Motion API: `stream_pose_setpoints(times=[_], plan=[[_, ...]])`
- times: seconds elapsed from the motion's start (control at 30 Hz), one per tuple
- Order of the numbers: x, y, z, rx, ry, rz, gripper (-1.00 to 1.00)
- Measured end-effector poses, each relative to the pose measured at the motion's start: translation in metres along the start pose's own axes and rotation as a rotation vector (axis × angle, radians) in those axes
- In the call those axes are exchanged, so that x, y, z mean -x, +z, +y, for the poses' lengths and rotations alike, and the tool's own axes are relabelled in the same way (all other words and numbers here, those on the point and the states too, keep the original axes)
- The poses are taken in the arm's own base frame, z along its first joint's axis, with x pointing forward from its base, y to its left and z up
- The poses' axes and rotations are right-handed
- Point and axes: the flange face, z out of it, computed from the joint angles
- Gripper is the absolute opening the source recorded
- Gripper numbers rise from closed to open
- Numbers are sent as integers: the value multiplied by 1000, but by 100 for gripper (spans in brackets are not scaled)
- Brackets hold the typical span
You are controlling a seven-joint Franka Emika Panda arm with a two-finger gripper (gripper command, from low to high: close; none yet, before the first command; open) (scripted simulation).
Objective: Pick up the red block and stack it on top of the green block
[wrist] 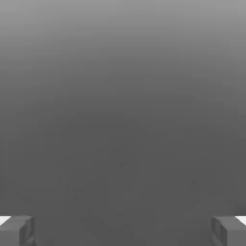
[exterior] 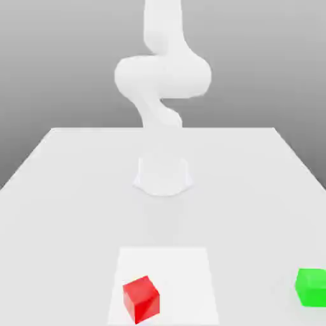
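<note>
1. We take the red block [exterior: 141,298] as our landmark. It sits on the white bench [exterior: 70,191], near the front edge in the exterior view, resting on a slightly brighter square patch [exterior: 184,274] of the surface, towards that patch's left side.
2. We note the red block is turned at an angle, one corner facing the camera. Nothing touches it.
3. The green block [exterior: 311,286] lies well apart from the red block, towards the exterior view's right, also flat on the bench and at about the same depth. It is cut by the picture's edge.
4. The white arm [exterior: 162,76] rises behind the red block, from a round base [exterior: 163,175] standing on the bench farther back, roughly in line with the bright patch.
5. In the hand view we see the claw [wrist: 123,230] spread wide: two grey fingertips [wrist: 17,229] stand at opposite sides with plain grey background between them. It grips nothing.
</note>
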Motion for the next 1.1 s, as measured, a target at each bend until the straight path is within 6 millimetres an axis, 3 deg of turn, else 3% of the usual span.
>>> stream_pose_setpoints(times=[0.23,0.5,0.7,0.83,0.97,1.0,1.1], plan=[[10,144,29,89,-121,-202,0],[59,283,87,205,-262,-403,0],[109,362,150,307,-376,-538,0],[142,401,195,374,-450,-612,0],[166,439,222,383,-463,-622,0],[172,447,227,384,-462,-623,-100],[172,447,227,384,-462,-624,-100]])
